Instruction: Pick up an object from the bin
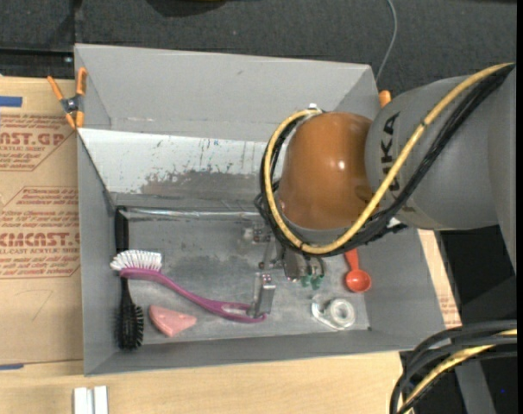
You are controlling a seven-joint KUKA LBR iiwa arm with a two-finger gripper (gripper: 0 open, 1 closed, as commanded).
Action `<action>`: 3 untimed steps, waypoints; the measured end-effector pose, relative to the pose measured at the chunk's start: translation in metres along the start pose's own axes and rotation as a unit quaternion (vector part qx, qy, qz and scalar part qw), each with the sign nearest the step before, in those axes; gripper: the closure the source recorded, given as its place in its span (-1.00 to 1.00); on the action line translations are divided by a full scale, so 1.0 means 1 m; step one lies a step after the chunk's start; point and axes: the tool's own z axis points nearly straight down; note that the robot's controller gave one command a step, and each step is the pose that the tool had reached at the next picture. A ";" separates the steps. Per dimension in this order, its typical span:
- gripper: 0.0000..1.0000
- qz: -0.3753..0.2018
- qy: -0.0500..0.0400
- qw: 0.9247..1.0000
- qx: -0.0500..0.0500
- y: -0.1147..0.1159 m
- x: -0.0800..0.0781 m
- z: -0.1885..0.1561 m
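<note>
My gripper (pixel 265 298) reaches down below the orange dome to the bin floor, right of centre near the front wall. Its visible tip stands at the right end of a dish brush (pixel 188 296) with a curved purple handle and a white bristle head at the left. Whether the tip touches the handle I cannot tell. A small roll of white tape (pixel 335 312) lies just right of the gripper. A red spoon-like scoop (pixel 356 276) lies behind the roll, partly under the arm.
A pink soft lump (pixel 172 321) rests under the brush handle near the front wall. A black hairbrush (pixel 128 317) lies along the left wall. The arm and its dome cover the bin's right half.
</note>
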 end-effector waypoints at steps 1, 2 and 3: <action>-1.00 0.001 -0.004 1.000 0.000 -0.001 -0.002 -0.004; -1.00 0.043 -0.003 0.999 -0.001 0.000 0.009 0.101; -1.00 0.091 -0.009 0.996 -0.003 0.017 0.015 0.055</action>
